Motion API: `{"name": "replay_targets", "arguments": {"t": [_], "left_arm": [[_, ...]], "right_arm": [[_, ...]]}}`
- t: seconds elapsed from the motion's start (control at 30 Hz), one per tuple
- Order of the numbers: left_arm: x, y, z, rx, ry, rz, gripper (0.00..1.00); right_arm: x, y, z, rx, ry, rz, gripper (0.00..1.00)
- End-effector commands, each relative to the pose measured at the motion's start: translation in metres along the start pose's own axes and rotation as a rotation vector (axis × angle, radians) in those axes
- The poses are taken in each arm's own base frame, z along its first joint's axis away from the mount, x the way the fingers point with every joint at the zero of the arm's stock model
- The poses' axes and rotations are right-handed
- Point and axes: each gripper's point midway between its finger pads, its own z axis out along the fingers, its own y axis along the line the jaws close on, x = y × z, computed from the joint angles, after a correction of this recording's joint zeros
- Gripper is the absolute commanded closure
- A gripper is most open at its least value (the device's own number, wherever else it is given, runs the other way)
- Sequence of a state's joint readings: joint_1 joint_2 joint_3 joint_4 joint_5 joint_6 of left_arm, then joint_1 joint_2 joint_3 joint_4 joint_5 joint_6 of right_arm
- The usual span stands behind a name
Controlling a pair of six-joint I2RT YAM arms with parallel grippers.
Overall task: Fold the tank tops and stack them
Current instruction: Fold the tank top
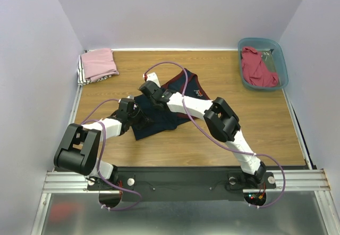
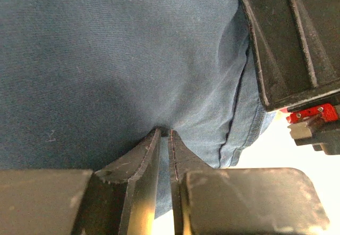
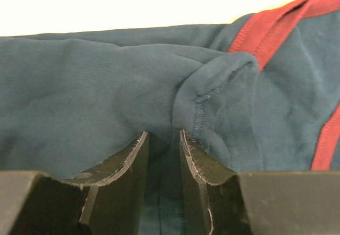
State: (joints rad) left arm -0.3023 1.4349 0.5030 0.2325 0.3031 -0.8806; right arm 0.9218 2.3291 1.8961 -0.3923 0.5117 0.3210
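One navy jersey (image 1: 159, 124), one pink top (image 1: 99, 63) at ten o'clock, one red top (image 1: 257, 70) and one teal bin (image 1: 282, 59) at two o'clock.

The navy jersey (image 1: 156, 124), maroon-trimmed, lies rumpled in the middle; a pink top (image 1: 98, 63) sits folded far left; a red top (image 1: 257, 67) is heaped in the teal bin (image 1: 284, 65).

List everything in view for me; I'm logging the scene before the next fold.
navy tank top: one, navy with maroon trim, table centre, pinched by the left gripper
pink top: one, pink, folded, far left corner, on a striped cloth
red top: one, red, crumpled inside the bin
bin: one, teal, far right corner
table: one, brown wood
left gripper: one, black, shut on the navy tank top
right gripper: one, black, part open at the navy tank top
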Motion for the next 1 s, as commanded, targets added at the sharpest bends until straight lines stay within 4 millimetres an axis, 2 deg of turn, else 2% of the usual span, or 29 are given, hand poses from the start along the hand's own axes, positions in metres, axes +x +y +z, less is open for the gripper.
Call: {"name": "replay_targets", "arguments": {"t": [0.0, 0.2, 0.4, 0.47, 0.6, 0.7, 0.73, 0.77, 0.83, 0.9, 0.97], "left_arm": [[0.012, 0.029, -0.002, -0.088, 0.028, -0.009, 0.76], [0.012, 0.030, -0.003, -0.087, 0.028, -0.010, 0.77], [0.013, 0.033, -0.003, -0.096, 0.026, -0.010, 0.77], [0.013, 0.035, -0.003, -0.099, 0.028, -0.011, 0.77], [0.013, 0.036, -0.003, -0.101, 0.029, -0.012, 0.77], [0.014, 0.039, -0.003, -0.106, 0.031, -0.014, 0.77], [0.013, 0.038, -0.004, -0.102, 0.031, -0.014, 0.77], [0.014, 0.039, -0.004, -0.105, 0.032, -0.013, 0.77], [0.014, 0.039, -0.004, -0.106, 0.033, -0.013, 0.77], [0.014, 0.040, -0.004, -0.105, 0.036, -0.011, 0.77], [0.013, 0.041, -0.004, -0.107, 0.033, -0.012, 0.77]], "right_arm": [[-0.017, -0.023, -0.004, 0.081, -0.049, 0.002, 0.64], [-0.012, -0.038, 0.003, 0.107, -0.033, 0.012, 0.67], [-0.021, -0.048, 0.000, 0.101, -0.040, 0.047, 0.80], [-0.026, -0.051, 0.000, 0.095, -0.043, 0.060, 0.89], [-0.032, -0.060, 0.002, 0.056, -0.030, 0.101, 0.99], [-0.037, -0.071, 0.005, 0.024, -0.017, 0.144, 1.00], [-0.036, -0.067, 0.005, -0.019, -0.003, 0.162, 1.00], [-0.035, -0.075, 0.009, -0.029, 0.004, 0.181, 1.00], [-0.041, -0.072, 0.006, -0.105, -0.001, 0.216, 1.00], [-0.036, -0.082, 0.009, -0.139, 0.015, 0.248, 1.00], [-0.044, -0.079, 0.004, -0.224, 0.007, 0.284, 1.00]]}}
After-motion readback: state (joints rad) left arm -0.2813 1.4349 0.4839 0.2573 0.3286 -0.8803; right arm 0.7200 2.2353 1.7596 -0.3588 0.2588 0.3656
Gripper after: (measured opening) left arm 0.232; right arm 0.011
